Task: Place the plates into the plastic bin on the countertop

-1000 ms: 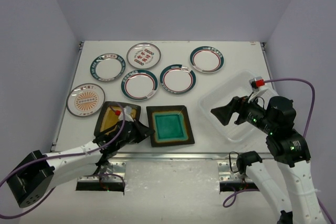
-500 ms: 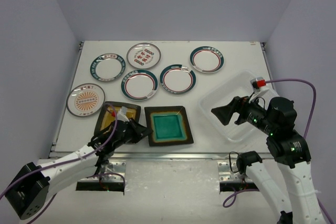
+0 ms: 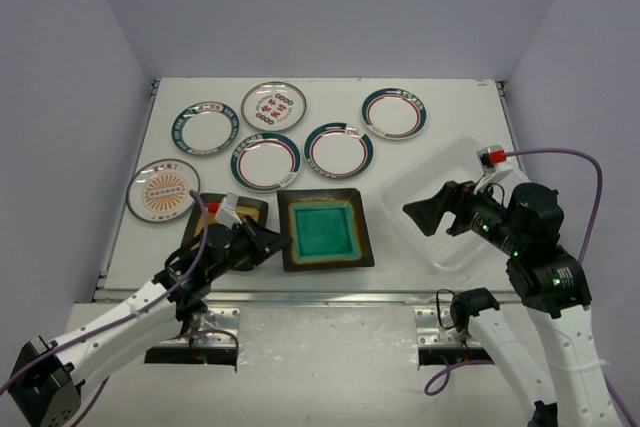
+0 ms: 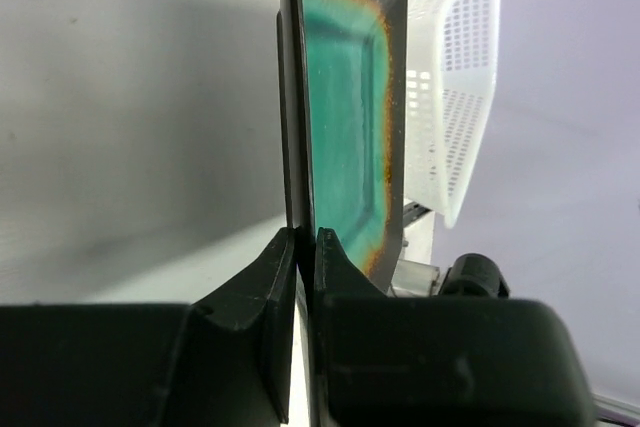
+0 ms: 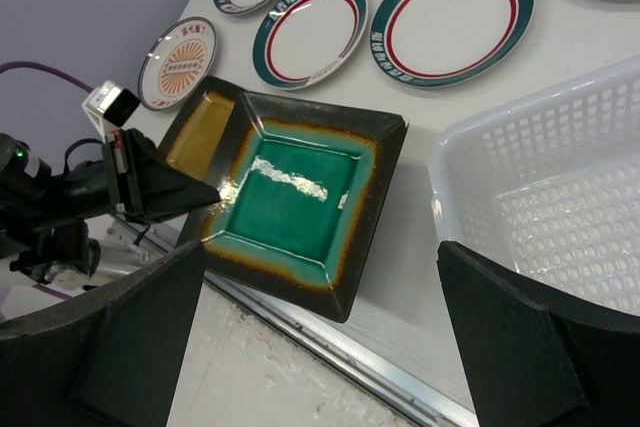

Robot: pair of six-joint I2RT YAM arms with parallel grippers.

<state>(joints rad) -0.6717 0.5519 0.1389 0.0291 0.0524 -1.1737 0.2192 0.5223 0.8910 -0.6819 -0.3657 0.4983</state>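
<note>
Two square plates sit at the near edge of the countertop [image 3: 450,97]: the amber plate [image 3: 212,219] on the left and the teal plate [image 3: 325,230] just right of it. The left gripper [image 3: 278,243] reaches over the amber plate and pinches the teal plate's left rim, one finger above the rim and one below, pressed tight against it, as the left wrist view shows edge-on. In the right wrist view the teal plate's left rim overlaps the amber plate's right side; whether the teal plate is lifted off the surface I cannot tell. Six round plates [image 3: 339,150] lie farther back in a loose group, apart from one another, the orange-motif one nearest the left edge. The bin [image 3: 440,172] stands on the right side of the countertop, set at an angle, its near-left corner close to the teal plate. The right gripper [image 3: 413,215] hangs above that near-left part of the bin, its fingers spread wide and holding nothing, pointing toward the teal plate.
</note>
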